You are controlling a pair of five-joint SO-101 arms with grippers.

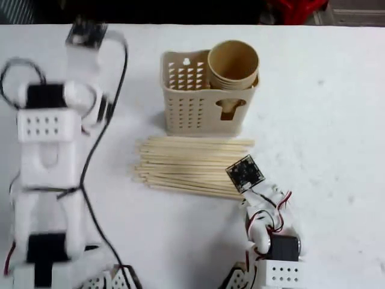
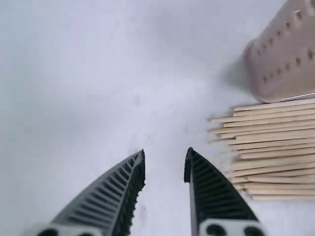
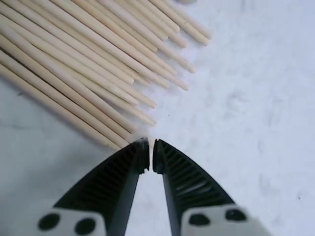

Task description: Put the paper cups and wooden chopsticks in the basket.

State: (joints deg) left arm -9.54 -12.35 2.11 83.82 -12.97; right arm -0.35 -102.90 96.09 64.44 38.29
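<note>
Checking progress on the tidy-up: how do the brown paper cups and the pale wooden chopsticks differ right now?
The stacked brown paper cups stand upright inside the beige perforated plastic basket; the pale wooden chopsticks lie flat on the white table, outside it. The cups are short and round, the chopsticks long and thin. Both are light brown.

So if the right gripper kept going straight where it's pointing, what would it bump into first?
Most likely the wooden chopsticks: the right gripper points at the pile's nearest ends, just ahead of its tips. Its height is hard to judge, so it might skim over them.
</note>
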